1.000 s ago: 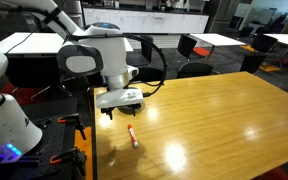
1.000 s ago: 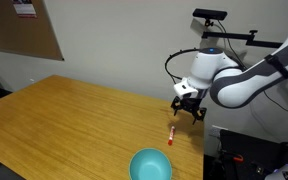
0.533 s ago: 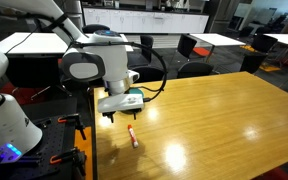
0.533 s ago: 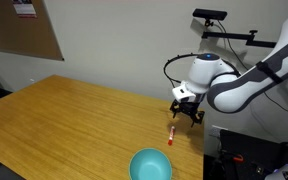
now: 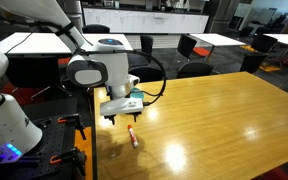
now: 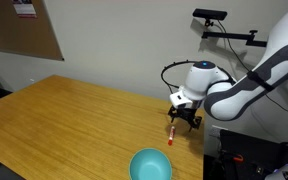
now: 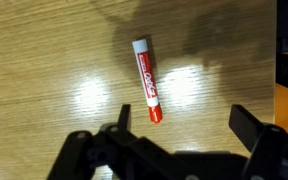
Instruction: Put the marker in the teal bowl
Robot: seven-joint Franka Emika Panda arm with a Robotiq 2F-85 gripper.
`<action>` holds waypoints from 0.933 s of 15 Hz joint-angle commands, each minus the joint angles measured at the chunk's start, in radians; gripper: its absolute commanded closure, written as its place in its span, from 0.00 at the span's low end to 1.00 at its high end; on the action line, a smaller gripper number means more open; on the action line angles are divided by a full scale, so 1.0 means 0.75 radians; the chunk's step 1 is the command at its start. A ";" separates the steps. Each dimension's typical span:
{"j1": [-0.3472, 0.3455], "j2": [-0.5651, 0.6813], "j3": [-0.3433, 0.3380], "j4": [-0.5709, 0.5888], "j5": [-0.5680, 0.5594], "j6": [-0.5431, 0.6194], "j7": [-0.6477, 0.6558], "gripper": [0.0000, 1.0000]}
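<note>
1. I see the table (image 7: 44, 60) as wood grain under a glossy varnish, with patches of glare;
2. the marker (image 7: 146, 80) looks like smooth, shiny plastic;
3. the teal bowl (image 6: 151, 165) reads smooth, faintly satin;
4. the arm shell (image 5: 96, 68) is glossy white plastic.

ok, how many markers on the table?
1. The marker lies on the table near its edge, just below the open claw. The arm may hide a little table.
</note>
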 commanded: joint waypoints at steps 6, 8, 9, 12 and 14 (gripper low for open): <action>-0.033 0.127 0.044 0.042 0.014 0.094 0.096 0.00; -0.038 0.154 0.048 0.050 0.016 0.103 0.111 0.00; -0.040 0.166 0.051 0.054 0.014 0.104 0.126 0.00; -0.055 0.203 0.074 0.070 0.043 0.114 0.104 0.00; -0.073 0.221 0.095 0.080 0.088 0.123 0.057 0.00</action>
